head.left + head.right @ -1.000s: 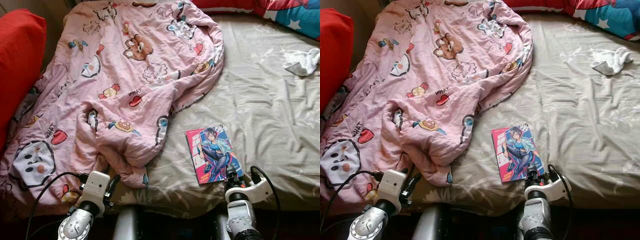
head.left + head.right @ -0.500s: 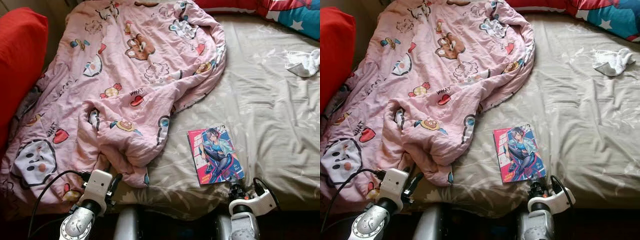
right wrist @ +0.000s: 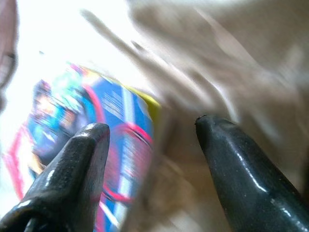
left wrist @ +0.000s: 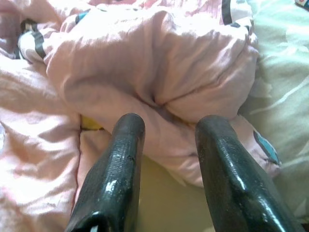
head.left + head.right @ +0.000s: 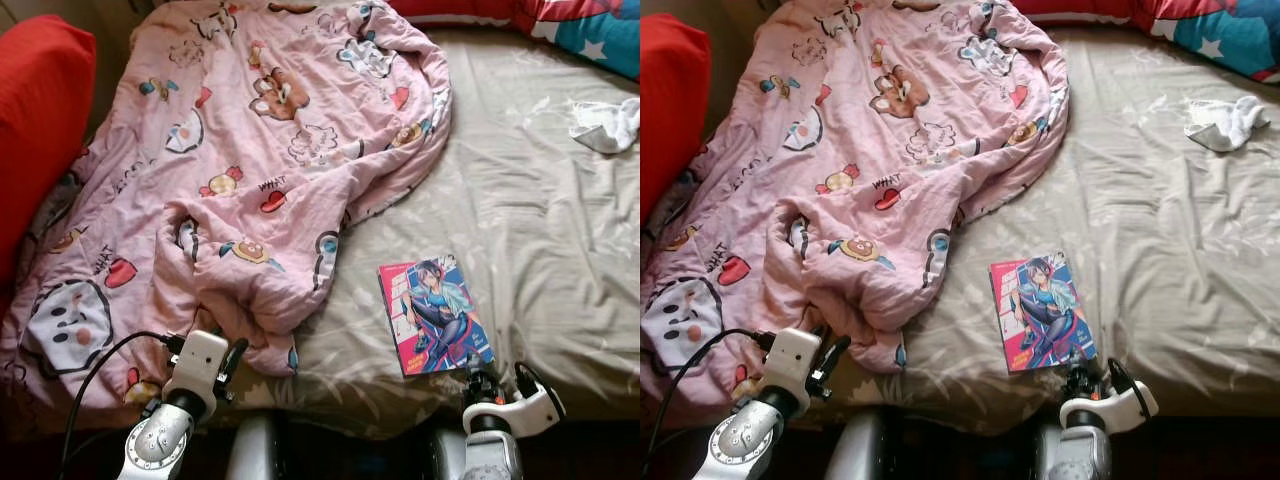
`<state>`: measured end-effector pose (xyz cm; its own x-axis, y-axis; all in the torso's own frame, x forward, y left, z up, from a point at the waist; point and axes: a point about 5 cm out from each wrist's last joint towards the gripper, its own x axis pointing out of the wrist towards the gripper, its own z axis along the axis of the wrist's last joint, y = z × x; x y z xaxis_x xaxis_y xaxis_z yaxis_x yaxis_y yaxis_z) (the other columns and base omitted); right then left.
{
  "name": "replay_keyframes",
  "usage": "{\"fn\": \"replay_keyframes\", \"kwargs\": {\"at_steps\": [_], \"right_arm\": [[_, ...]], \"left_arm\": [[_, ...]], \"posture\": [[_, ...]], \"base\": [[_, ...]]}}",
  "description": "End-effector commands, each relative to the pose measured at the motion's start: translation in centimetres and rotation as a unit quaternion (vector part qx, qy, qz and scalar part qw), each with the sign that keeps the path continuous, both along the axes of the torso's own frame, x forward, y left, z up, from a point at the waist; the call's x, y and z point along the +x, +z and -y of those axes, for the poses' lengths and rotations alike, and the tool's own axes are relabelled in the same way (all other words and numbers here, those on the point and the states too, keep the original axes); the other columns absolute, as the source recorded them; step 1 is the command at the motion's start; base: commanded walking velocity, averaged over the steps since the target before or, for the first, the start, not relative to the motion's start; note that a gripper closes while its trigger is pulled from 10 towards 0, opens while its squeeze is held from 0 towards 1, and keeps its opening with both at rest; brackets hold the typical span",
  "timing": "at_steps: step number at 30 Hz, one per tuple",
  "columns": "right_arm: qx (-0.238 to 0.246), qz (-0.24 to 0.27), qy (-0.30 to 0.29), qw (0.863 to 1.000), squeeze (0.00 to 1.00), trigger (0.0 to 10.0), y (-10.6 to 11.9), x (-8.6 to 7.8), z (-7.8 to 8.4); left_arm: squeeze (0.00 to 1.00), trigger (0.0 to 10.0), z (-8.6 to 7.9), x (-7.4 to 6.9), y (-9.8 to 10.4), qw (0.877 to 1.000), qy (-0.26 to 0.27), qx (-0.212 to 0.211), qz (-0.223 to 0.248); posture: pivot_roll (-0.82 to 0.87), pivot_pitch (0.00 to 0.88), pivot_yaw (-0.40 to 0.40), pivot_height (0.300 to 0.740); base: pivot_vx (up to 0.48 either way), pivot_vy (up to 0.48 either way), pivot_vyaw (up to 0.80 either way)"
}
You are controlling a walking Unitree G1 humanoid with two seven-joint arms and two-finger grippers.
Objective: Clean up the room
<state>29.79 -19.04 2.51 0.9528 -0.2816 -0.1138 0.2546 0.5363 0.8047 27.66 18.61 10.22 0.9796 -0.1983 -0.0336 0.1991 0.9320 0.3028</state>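
A rumpled pink cartoon-print quilt [image 5: 250, 160] covers the left half of the bed. A comic book [image 5: 434, 316] with a pink and blue cover lies flat on the beige sheet [image 5: 540, 230] near the bed's front edge. My right gripper [image 3: 152, 137] is open at the book's near right corner, with the book's edge between its fingers. My left gripper [image 4: 166, 128] is open at the quilt's front fold [image 4: 159, 63], with nothing between its fingers. A white sock [image 5: 606, 124] lies at the far right.
A red pillow [image 5: 35, 130] sits along the left side. A red and blue star-print pillow [image 5: 560, 25] lies at the head of the bed. Bare sheet stretches to the right of the book. The bed's front edge runs just before my arms.
My right gripper has drawn back toward me, still at the book's near corner. The left arm has barely shifted. The camera has moved slightly.
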Motion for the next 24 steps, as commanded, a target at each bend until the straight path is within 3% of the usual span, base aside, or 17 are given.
{"fn": "replay_keyframes", "kwargs": {"at_steps": [1,12,24], "right_arm": [[0.007,-0.006,-0.002,1.000,0.00,10.0,-0.6,-0.7,-0.4],[0.022,0.089,0.029,0.995,0.00,10.0,2.5,0.7,-1.7],[0.052,0.086,0.023,0.995,0.00,10.0,2.8,1.5,-1.0]], "left_arm": [[0.00,10.0,-0.6,-0.7,-1.3,1.000,0.009,0.004,-0.026],[0.00,10.0,-0.5,-0.6,-1.4,1.000,0.009,0.001,-0.023],[0.00,10.0,-0.5,-0.9,-1.5,1.000,0.008,0.001,-0.025]], "posture": [[0.11,0.343,0.114,0.613],[0.10,0.348,0.112,0.613],[0.11,0.346,0.111,0.613]], "base": [[0.000,0.000,0.00],[0.000,0.000,0.00],[0.000,0.000,0.00]]}}
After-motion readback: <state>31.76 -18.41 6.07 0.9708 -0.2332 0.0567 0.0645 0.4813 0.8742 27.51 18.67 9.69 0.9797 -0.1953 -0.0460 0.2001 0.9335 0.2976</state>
